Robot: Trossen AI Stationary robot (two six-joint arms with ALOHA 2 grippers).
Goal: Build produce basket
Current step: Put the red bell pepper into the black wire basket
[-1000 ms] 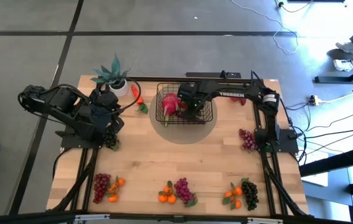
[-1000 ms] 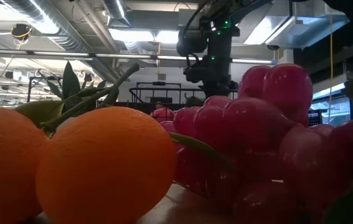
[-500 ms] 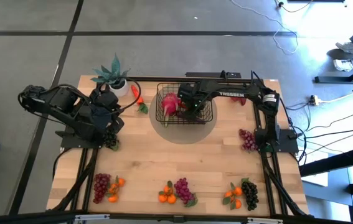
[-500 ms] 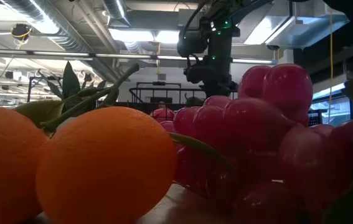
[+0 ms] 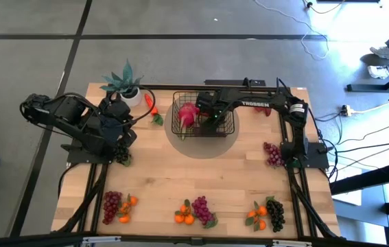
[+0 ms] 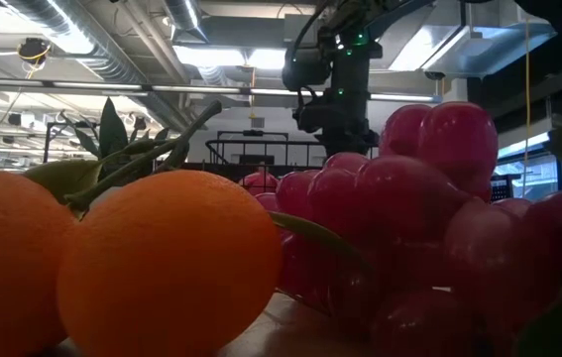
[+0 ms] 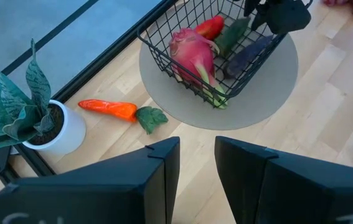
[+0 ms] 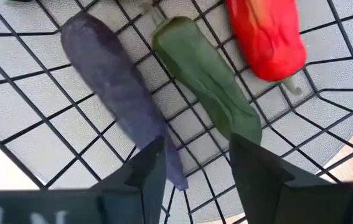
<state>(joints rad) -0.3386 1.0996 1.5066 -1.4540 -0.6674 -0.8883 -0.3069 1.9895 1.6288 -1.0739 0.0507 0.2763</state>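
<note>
Right tool (image 5: pixel 211 118) hovering inside the basket (image 5: pixel 230 128)
Fingers are gaping empty; you're best lifting straight up, clearing the wire rim.

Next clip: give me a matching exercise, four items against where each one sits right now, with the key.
Items:
1. carrot
2. dragon fruit
3. plant
4. right gripper

Places:
A. inside the basket, lying against its left wall
B. far left corner of the table, in a white pot
C. over the basket, fingers open above the eggplant
D. on the bare table between the plant and the basket

Pairs: 1-D, 2-A, 3-B, 4-C
</note>
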